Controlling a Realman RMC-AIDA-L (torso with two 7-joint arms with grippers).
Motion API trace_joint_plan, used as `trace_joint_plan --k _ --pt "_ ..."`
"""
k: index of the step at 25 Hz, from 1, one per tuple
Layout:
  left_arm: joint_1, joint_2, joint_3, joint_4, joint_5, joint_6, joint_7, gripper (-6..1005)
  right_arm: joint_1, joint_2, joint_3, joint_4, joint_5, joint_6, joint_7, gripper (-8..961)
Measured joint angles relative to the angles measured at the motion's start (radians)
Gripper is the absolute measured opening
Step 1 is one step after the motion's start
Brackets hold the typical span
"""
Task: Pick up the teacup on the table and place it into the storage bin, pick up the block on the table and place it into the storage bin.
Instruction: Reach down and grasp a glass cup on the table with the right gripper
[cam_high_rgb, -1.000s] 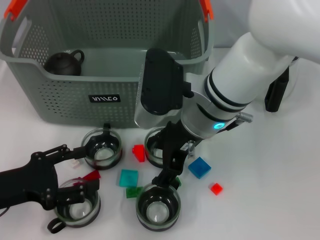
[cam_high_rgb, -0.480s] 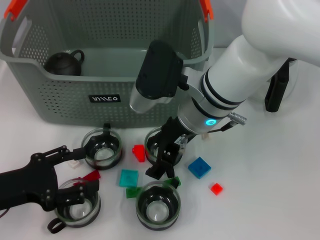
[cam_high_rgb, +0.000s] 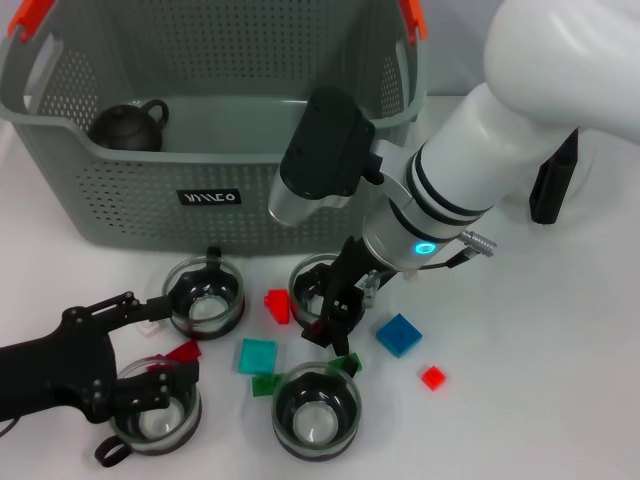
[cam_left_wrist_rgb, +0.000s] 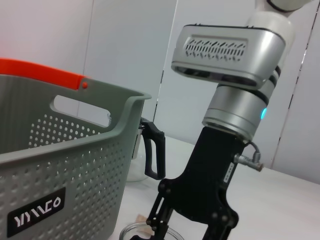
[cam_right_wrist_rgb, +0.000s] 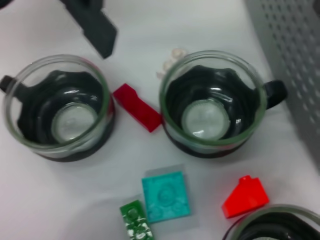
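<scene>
Several glass teacups stand in front of the storage bin (cam_high_rgb: 130, 200): one at the left (cam_high_rgb: 205, 298), one at the front (cam_high_rgb: 317, 410), one at the front left (cam_high_rgb: 150, 412), and one (cam_high_rgb: 308, 285) partly hidden under my right gripper (cam_high_rgb: 335, 305). In the left wrist view that right gripper (cam_left_wrist_rgb: 187, 227) hangs open over a cup rim (cam_left_wrist_rgb: 145, 232). Loose blocks lie among the cups: red (cam_high_rgb: 277, 305), teal (cam_high_rgb: 257, 355), blue (cam_high_rgb: 398, 335) and a small red one (cam_high_rgb: 432, 377). My left gripper (cam_high_rgb: 150, 345) rests open at the front left, between two cups.
A dark teapot (cam_high_rgb: 128, 125) sits inside the bin's left end. The black handle of a glass teapot (cam_high_rgb: 553, 180) shows at the right, behind my right arm. Green blocks (cam_high_rgb: 265, 383) lie by the front cup. The right wrist view shows two cups (cam_right_wrist_rgb: 215, 102) and a red block (cam_right_wrist_rgb: 137, 107).
My right gripper has drawn back from the front teacup toward the bin and now hangs over the cup nearest it. The left arm has not moved.
</scene>
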Motion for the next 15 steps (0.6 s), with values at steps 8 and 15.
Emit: trace_joint_plan --k 8,15 --pt "0.000 0.000 0.000 0.000 -0.001 0.000 0.000 847 -0.002 0.004 -0.060 0.020 0.014 0.056 0.000 643" --pt "0.002 0.000 0.000 0.000 -0.001 0.000 0.000 847 -0.007 0.003 -0.080 0.013 0.030 0.074 -0.001 591"
